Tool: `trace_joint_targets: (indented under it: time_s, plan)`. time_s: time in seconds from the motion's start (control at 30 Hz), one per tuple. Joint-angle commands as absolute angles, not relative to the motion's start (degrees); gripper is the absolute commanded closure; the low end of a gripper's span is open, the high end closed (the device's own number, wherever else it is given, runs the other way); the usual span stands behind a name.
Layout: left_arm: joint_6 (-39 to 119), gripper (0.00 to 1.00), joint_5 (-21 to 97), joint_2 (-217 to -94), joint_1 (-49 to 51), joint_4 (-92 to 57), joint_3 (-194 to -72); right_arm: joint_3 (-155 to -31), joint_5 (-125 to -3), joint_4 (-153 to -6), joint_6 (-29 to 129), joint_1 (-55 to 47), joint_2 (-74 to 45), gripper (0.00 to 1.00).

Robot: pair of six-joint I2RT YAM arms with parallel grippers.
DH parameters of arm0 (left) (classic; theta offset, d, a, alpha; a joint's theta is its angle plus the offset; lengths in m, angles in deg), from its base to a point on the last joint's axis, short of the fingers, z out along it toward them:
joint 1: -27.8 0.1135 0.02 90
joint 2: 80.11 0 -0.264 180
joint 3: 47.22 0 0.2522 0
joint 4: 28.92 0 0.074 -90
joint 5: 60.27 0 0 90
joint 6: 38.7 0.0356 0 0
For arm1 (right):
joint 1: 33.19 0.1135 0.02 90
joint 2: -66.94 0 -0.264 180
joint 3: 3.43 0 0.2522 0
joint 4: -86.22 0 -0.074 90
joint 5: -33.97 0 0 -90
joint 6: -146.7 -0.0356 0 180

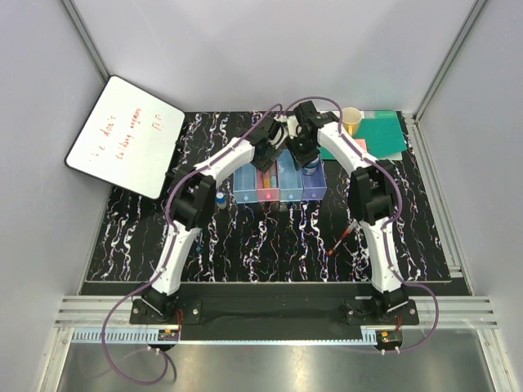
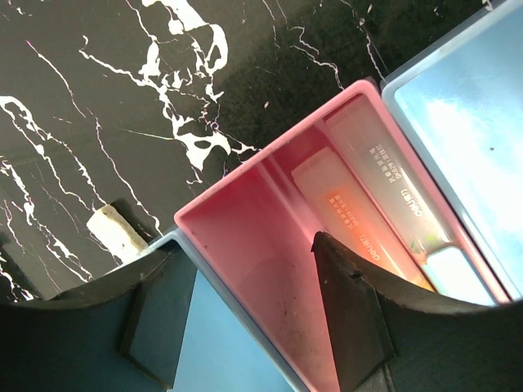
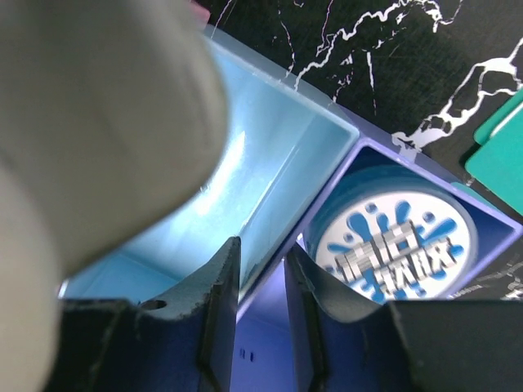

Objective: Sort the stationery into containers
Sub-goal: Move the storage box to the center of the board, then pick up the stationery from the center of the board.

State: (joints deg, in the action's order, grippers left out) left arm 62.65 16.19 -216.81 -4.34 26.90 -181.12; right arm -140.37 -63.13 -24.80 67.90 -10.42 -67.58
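The four joined trays (image 1: 245,186) stand mid-table. My left gripper (image 1: 266,153) (image 2: 245,249) is open and empty, its fingers straddling the wall between a light blue tray (image 2: 221,351) and the pink tray (image 2: 245,237). The pink tray holds an orange marker (image 2: 359,233) and a pale one (image 2: 392,184). My right gripper (image 1: 309,160) (image 3: 261,269) is partly open and opening, its fingers astride the wall between the light blue tray (image 3: 278,155) and the purple tray (image 3: 270,343). The round tin (image 3: 400,245) lies in the purple tray. A beige eraser (image 2: 118,231), a red pen (image 1: 341,239) and a blue-capped bottle (image 1: 221,198) lie on the table.
A yellow cup (image 1: 351,121) and green sheets (image 1: 382,135) sit at the back right. A whiteboard (image 1: 122,135) leans at the back left. A blurred white arm part (image 3: 98,122) fills the upper left of the right wrist view.
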Motion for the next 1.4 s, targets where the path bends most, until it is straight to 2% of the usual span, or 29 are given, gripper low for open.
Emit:
trace_joint_targets:
  time_s: [0.0, 0.3, 0.37, 0.4, 0.47, 0.5, 0.57, 0.7, 0.87, 1.13, 1.37]
  plan:
    - [66.24, 0.36, 19.35, -207.2, -7.62, 19.64, -180.08, -141.73, -62.97, -26.67, 70.5, -9.28, -63.32, 0.64]
    - [64.48, 0.35, 18.22, -197.98, -8.32, 19.64, -174.28, -141.38, -62.63, -25.97, 72.26, -9.28, -58.49, 0.53]
    - [63.87, 0.3, 15.94, -194.9, -8.24, 19.91, -172.26, -141.29, -62.19, -25.61, 72.78, -9.28, -56.64, 0.47]
    - [63.61, 0.25, 14.8, -193.93, -8.15, 20.08, -171.29, -141.21, -62.01, -25.44, 72.87, -9.2, -55.85, 0.4]
    - [62.73, 0.12, 10.49, -191.47, -7.45, 20.26, -167.71, -141.03, -61.4, -24.91, 73.31, -9.28, -53.65, 0.34]
    - [62.46, 0.12, 9.0, -191.03, -7.01, 20.26, -166.46, -140.94, -61.05, -24.74, 73.57, -9.28, -52.95, 0.24]
    - [61.15, 0.1, 5.31, -190.76, -4.91, 20.26, -163.39, -140.42, -59.82, -24.39, 74.36, -9.28, -50.67, 0.18]
    - [55.62, 0.09, 5.9, -193.92, 1.5, 22.62, -163.72, -140.94, -57.97, -23.24, 76.48, -9.28, -47.85, 0.16]
    - [47.26, 0.11, 15.03, -201.03, 9.33, 25.18, -171.1, -141.56, -56.38, -22.1, 76.39, -9.28, -45.12, 0.16]
    - [44.1, 0.14, 23.82, -210.7, 11.18, 25.36, -183.04, -138.22, -53.49, -21.83, 77.18, -9.28, -42.31, 0.17]
    - [39.26, 0.15, 31.57, -216.86, 13.56, 25.36, -187.46, -136.9, -51.99, -21.75, 77.8, -9.19, -41.52, 0.17]
